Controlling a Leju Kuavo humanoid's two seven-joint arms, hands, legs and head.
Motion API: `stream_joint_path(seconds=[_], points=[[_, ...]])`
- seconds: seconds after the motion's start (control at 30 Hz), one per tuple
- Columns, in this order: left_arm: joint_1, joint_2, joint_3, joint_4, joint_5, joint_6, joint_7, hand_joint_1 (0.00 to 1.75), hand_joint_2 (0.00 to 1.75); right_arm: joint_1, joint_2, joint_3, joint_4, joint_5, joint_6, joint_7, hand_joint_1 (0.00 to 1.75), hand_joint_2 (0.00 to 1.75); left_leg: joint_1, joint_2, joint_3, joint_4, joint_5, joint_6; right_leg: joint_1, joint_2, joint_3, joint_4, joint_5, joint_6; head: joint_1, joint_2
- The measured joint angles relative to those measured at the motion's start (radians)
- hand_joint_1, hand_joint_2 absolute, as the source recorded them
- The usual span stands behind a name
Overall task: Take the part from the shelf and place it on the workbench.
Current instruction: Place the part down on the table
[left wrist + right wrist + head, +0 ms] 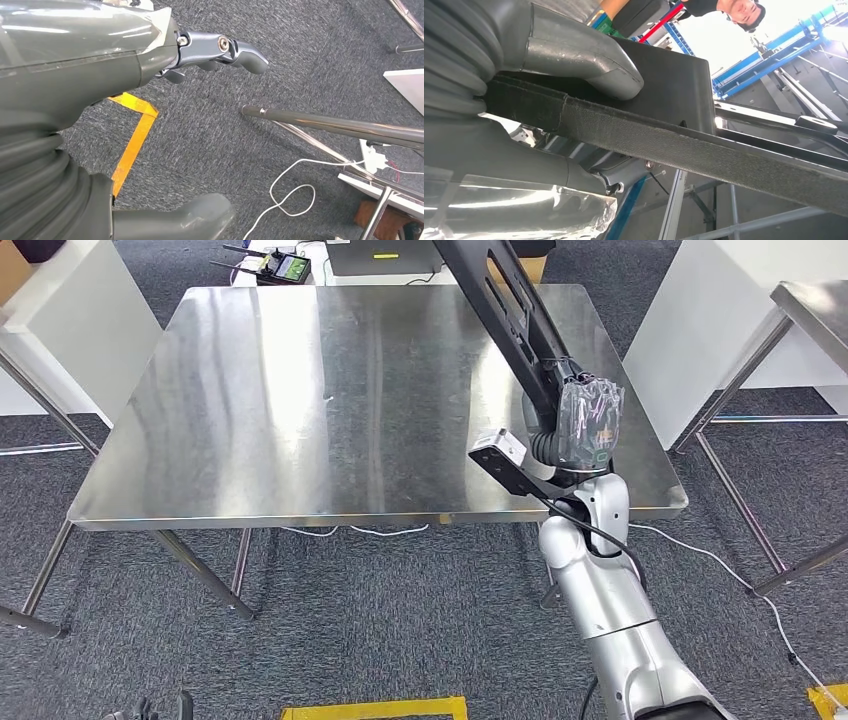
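The right hand (pixel 588 425), wrapped in clear crinkled film, is clamped on a long black part (pixel 505 310). It holds one end of that part above the near right corner of the workbench (pixel 300 410), close to the table's right edge and just inside its front edge. In the right wrist view the thick grey thumb (pixel 589 62) presses on the flat black face of the part (pixel 684 135), with the rest of the hand wrapped under it, so the grip is firm. From the hand, the part slopes up and away over the bench toward the far side and runs out of the top of the head view; whether any of it touches the steel I cannot tell.

The left hand (pixel 215 50) hangs low beside the robot over the grey carpet (pixel 210 130), its fingers loosely curled with nothing in them, near a table leg (pixel 340 127) and a white cable (pixel 290 192). A strip of yellow floor tape (pixel 132 140) lies below it.

The benchtop is a broad sheet of bare, reflective steel, with wide open surface to the left of the right hand and toward the far edge. A second metal table (pixel 810 315) stands well apart on the right, across a gap of carpet, beside a white panel (pixel 700 330). Beyond the bench's far edge, on a separate white surface, sits a small device with a green screen (pixel 285 265). Blue metal racking (pixel 769 55) shows beyond the part in the right wrist view.
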Motion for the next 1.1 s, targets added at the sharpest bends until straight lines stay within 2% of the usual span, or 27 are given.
stream_joint_path(seconds=[0.1, 0.13, 0.23, 0.27, 0.3, 0.37, 0.4, 0.43, 0.47, 0.5, 0.53, 0.57, 0.6, 0.63, 0.67, 0.73, 0.8, 0.83, 0.9, 0.93, 0.97, 1.0, 1.07, 1.1], points=[[0.0, 0.0, 0.0, 0.0, 0.0, 0.003, 0.0, 0.0, 1.75, 0.0, -0.002, 0.0, 0.0, -0.002, 0.001, 0.0, 1.75, 1.75, 0.0, 0.0, 0.0, 0.0, 0.0, 0.0, 0.0, 0.0, 0.0, 0.0, 0.0, 0.0, 0.0, 0.0], [0.0, 0.0, 0.001, 0.0, 0.0, 0.004, 0.0, 0.0, 1.75, 0.0, -0.002, 0.0, 0.0, -0.002, 0.001, 0.0, 1.75, 1.75, -0.001, 0.0, -0.001, 0.001, -0.002, 0.003, -0.004, -0.001, 0.001, -0.003, 0.001, 0.002, 0.0, 0.0], [0.0, 0.001, 0.001, 0.0, 0.0, 0.008, 0.0, 0.0, 1.75, -0.002, -0.001, 0.001, 0.0, -0.004, 0.001, 0.0, 1.75, 1.75, 0.007, -0.002, 0.013, -0.024, 0.005, 0.022, -0.01, -0.002, 0.004, -0.01, 0.001, 0.013, -0.001, 0.0], [-0.001, 0.001, 0.001, 0.0, 0.0, 0.009, 0.0, 0.0, 1.75, -0.003, -0.001, 0.002, 0.0, -0.004, 0.001, 0.0, 1.75, 1.75, 0.014, -0.002, 0.023, -0.038, 0.012, 0.028, -0.007, 0.001, -0.002, 0.005, -0.008, 0.012, 0.001, 0.0], [-0.001, 0.001, 0.001, 0.0, -0.001, 0.009, 0.0, 0.0, 1.75, -0.004, -0.002, 0.002, 0.0, -0.005, 0.001, 0.0, 1.75, 1.75, 0.019, -0.002, 0.031, -0.05, 0.018, 0.032, -0.004, 0.007, -0.017, 0.038, -0.024, 0.007, 0.003, 0.0], [-0.002, 0.0, 0.001, 0.001, -0.001, 0.01, 0.0, 0.0, 1.75, -0.005, -0.003, 0.003, 0.002, -0.005, 0.002, 0.0, 1.75, 1.75, 0.021, -0.003, 0.036, -0.054, 0.021, 0.034, -0.009, 0.018, -0.075, 0.154, -0.071, -0.004, 0.006, 0.0], [-0.002, 0.0, 0.001, 0.001, -0.001, 0.01, 0.0, 0.0, 1.75, -0.002, -0.004, 0.004, 0.004, -0.006, 0.002, 0.0, 1.75, 1.75, 0.021, -0.006, 0.035, -0.054, 0.02, 0.034, -0.012, 0.02, -0.107, 0.213, -0.09, -0.005, 0.006, 0.0], [-0.002, 0.0, 0.002, 0.001, -0.001, 0.01, 0.001, 0.0, 1.75, 0.001, -0.005, 0.005, 0.006, -0.006, 0.002, 0.0, 1.75, 1.75, 0.022, -0.01, 0.034, -0.054, 0.02, 0.032, -0.015, 0.021, -0.129, 0.248, -0.097, -0.001, 0.007, 0.0], [-0.001, 0.0, 0.002, 0.001, -0.001, 0.011, 0.001, 0.0, 1.75, 0.003, -0.005, 0.006, 0.008, -0.006, 0.002, 0.0, 1.75, 1.75, 0.023, -0.014, 0.034, -0.052, 0.019, 0.028, -0.019, 0.022, -0.132, 0.247, -0.089, 0.008, 0.007, 0.0], [0.0, 0.0, 0.002, 0.001, -0.001, 0.013, 0.001, 0.0, 1.75, 0.005, -0.006, 0.006, 0.009, -0.007, 0.002, 0.0, 1.75, 1.75, 0.025, -0.018, 0.033, -0.048, 0.016, 0.023, -0.025, 0.022, -0.114, 0.206, -0.066, 0.02, 0.007, 0.0], [0.001, -0.001, 0.002, 0.002, -0.001, 0.015, 0.001, 0.0, 1.75, 0.005, -0.006, 0.007, 0.009, -0.008, 0.002, 0.0, 1.75, 1.75, 0.028, -0.021, 0.032, -0.041, 0.012, 0.015, -0.031, 0.022, -0.081, 0.137, -0.036, 0.032, 0.008, 0.0], [0.001, 0.001, 0.002, 0.002, -0.001, 0.017, 0.001, 0.0, 1.75, 0.004, -0.007, 0.008, 0.01, -0.008, 0.002, 0.0, 1.75, 1.75, 0.029, -0.024, 0.028, -0.031, 0.006, 0.004, -0.034, 0.024, -0.048, 0.077, -0.013, 0.04, 0.009, 0.0], [0.0, 0.002, 0.002, 0.002, -0.002, 0.019, 0.0, 0.0, 1.75, 0.004, -0.006, 0.009, 0.011, -0.009, 0.002, 0.0, 1.75, 1.75, 0.029, -0.026, 0.023, -0.019, -0.001, -0.006, -0.035, 0.026, -0.026, 0.033, 0.002, 0.041, 0.009, 0.0], [0.0, 0.003, 0.002, 0.002, -0.002, 0.02, 0.0, 0.0, 1.75, 0.005, -0.006, 0.01, 0.012, -0.01, 0.002, 0.0, 1.75, 1.75, 0.028, -0.028, 0.019, -0.011, -0.005, -0.014, -0.035, 0.028, -0.016, 0.015, 0.007, 0.036, 0.008, 0.0], [0.001, 0.004, 0.002, 0.002, -0.003, 0.021, 0.0, 0.0, 1.75, 0.005, -0.005, 0.01, 0.013, -0.011, 0.002, 0.0, 1.75, 1.75, 0.027, -0.029, 0.016, -0.007, -0.007, -0.019, -0.031, 0.03, -0.016, 0.018, 0.005, 0.028, 0.007, 0.0], [0.003, 0.003, 0.002, 0.002, -0.004, 0.023, 0.0, 0.0, 1.75, 0.006, -0.004, 0.011, 0.014, -0.012, 0.001, 0.0, 1.75, 1.75, 0.033, -0.028, 0.015, -0.004, -0.009, -0.024, -0.031, 0.03, -0.019, 0.02, 0.005, 0.014, 0.004, 0.0], [0.004, 0.003, 0.002, 0.003, -0.005, 0.025, 0.0, 0.0, 1.75, 0.005, -0.003, 0.011, 0.014, -0.012, 0.001, 0.0, 1.75, 1.75, 0.038, -0.017, -0.001, 0.034, -0.032, -0.03, -0.03, 0.03, -0.016, 0.02, 0.006, 0.003, 0.002, 0.0], [0.003, 0.003, 0.002, 0.003, -0.006, 0.026, 0.0, 0.0, 1.75, 0.005, -0.003, 0.011, 0.014, -0.012, 0.001, 0.0, 1.75, 1.75, 0.039, -0.01, -0.023, 0.081, -0.057, -0.033, -0.029, 0.03, -0.015, 0.02, 0.005, 0.0, 0.002, 0.0], [0.003, 0.003, 0.002, 0.003, -0.009, 0.026, 0.0, 0.0, 1.75, 0.007, -0.003, 0.011, 0.014, -0.012, 0.0, 0.0, 1.75, 1.75, 0.039, -0.002, -0.094, 0.216, -0.115, -0.036, -0.024, 0.029, -0.014, 0.02, 0.003, -0.006, 0.001, 0.0], [0.004, 0.003, 0.002, 0.003, -0.01, 0.026, 0.0, 0.0, 1.75, 0.009, -0.003, 0.011, 0.014, -0.012, 0.0, 0.0, 1.75, 1.75, 0.038, -0.001, -0.125, 0.271, -0.131, -0.035, -0.021, 0.029, -0.014, 0.02, 0.001, -0.008, 0.001, 0.0], [0.005, 0.003, 0.002, 0.003, -0.01, 0.026, 0.0, 0.0, 1.75, 0.011, -0.003, 0.011, 0.014, -0.012, 0.0, 0.0, 1.75, 1.75, 0.037, 0.0, -0.142, 0.294, -0.129, -0.031, -0.017, 0.028, -0.013, 0.02, 0.0, -0.01, 0.001, 0.0], [0.005, 0.003, 0.002, 0.003, -0.011, 0.027, 0.0, 0.0, 1.75, 0.012, -0.002, 0.011, 0.014, -0.012, 0.0, 0.0, 1.75, 1.75, 0.035, 0.0, -0.138, 0.277, -0.108, -0.024, -0.014, 0.028, -0.01, 0.02, -0.002, -0.013, 0.001, 0.0], [0.005, 0.003, 0.002, 0.003, -0.011, 0.027, 0.0, 0.0, 1.75, 0.011, -0.002, 0.011, 0.014, -0.012, 0.0, 0.0, 1.75, 1.75, 0.026, 0.0, -0.079, 0.148, -0.037, -0.002, -0.009, 0.029, -0.003, 0.019, -0.006, -0.018, 0.001, 0.0], [0.004, 0.004, 0.002, 0.003, -0.012, 0.027, 0.0, 0.0, 1.75, 0.011, -0.002, 0.011, 0.014, -0.012, 0.0, 0.0, 1.75, 1.75, 0.02, 0.003, -0.047, 0.083, -0.013, 0.01, -0.005, 0.029, -0.001, 0.019, -0.008, -0.019, 0.002, 0.0]])
